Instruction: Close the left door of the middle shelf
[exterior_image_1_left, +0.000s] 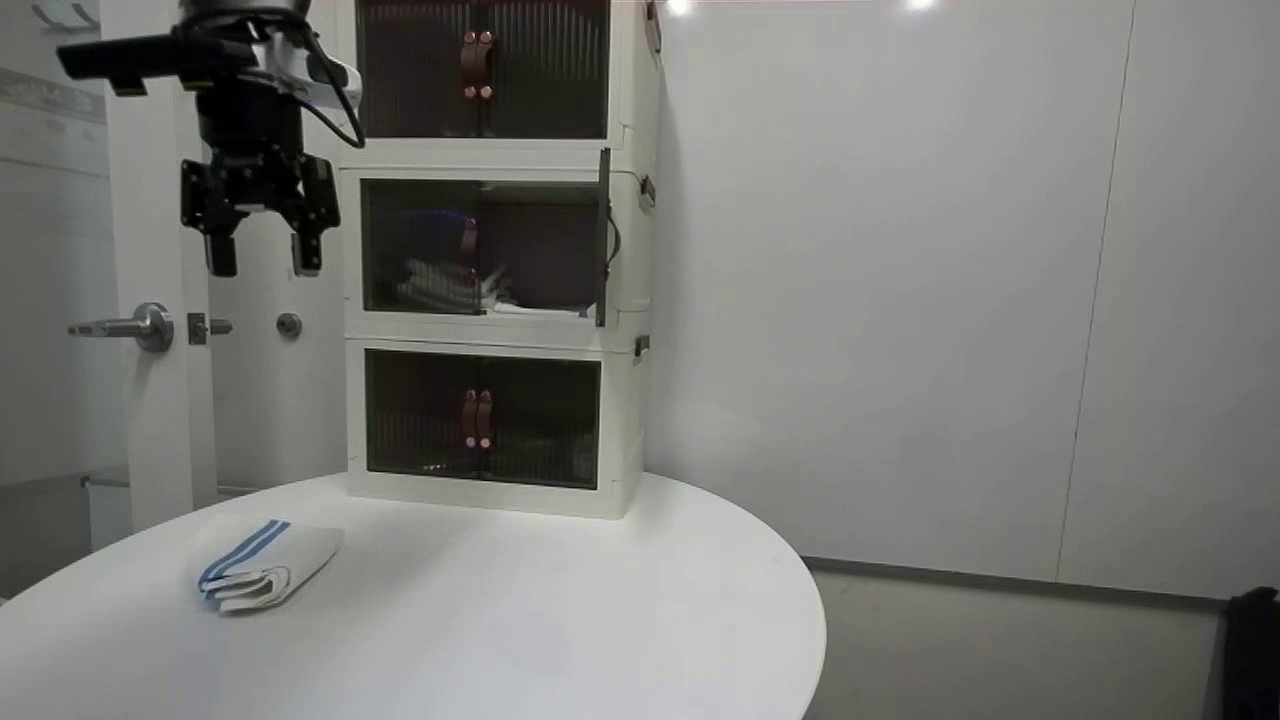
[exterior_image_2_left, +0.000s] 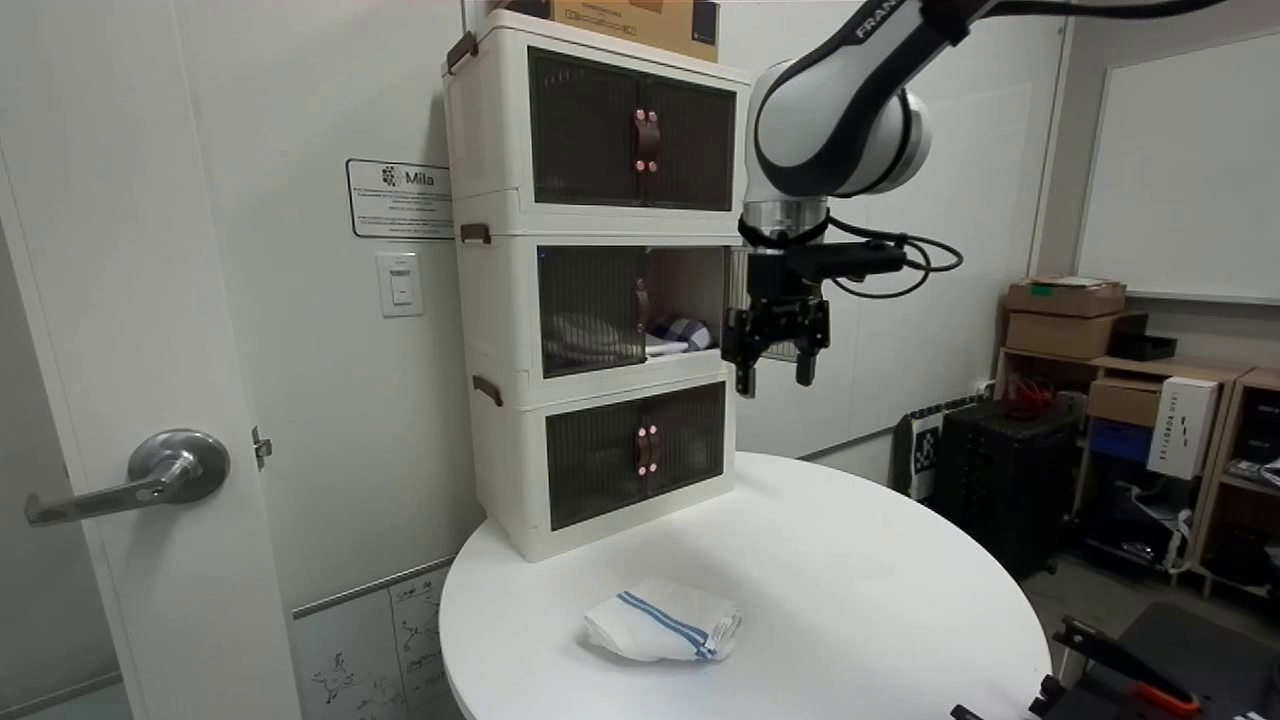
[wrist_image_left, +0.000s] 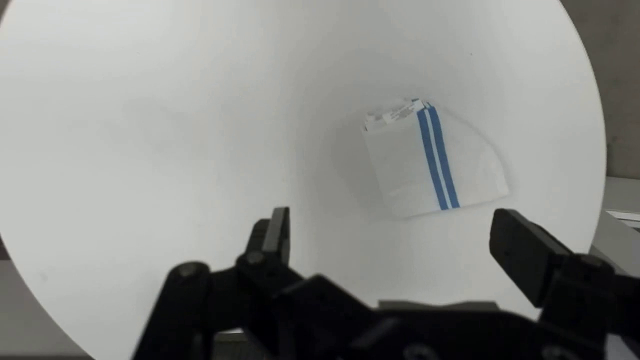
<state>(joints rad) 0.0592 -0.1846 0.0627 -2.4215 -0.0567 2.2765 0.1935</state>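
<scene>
The middle shelf (exterior_image_1_left: 410, 325) is the central white tier of the stacked cabinet, also in an exterior view (exterior_image_2_left: 640, 385). Its left door (exterior_image_1_left: 420, 245), a dark see-through panel, lies flush across the left half in both exterior views (exterior_image_2_left: 592, 310). Its right twin panel (exterior_image_1_left: 603, 240) stands swung outward. Cloths (exterior_image_1_left: 530, 309) show inside the uncovered right half. My gripper (exterior_image_1_left: 264, 256) is open and empty, pointing down above the table, apart from the doors. In an exterior view the gripper (exterior_image_2_left: 775, 377) overlaps the right panel. The wrist view shows its spread fingers (wrist_image_left: 391, 220).
A folded white towel with blue stripes (exterior_image_1_left: 270, 565) lies on the round white table (exterior_image_1_left: 560, 620). The top tier (exterior_image_2_left: 635, 130) and bottom tier (exterior_image_2_left: 637, 455) have shut doors. A cardboard box (exterior_image_2_left: 640, 25) sits on the cabinet. A room door with a lever handle (exterior_image_2_left: 180, 470) stands beside it.
</scene>
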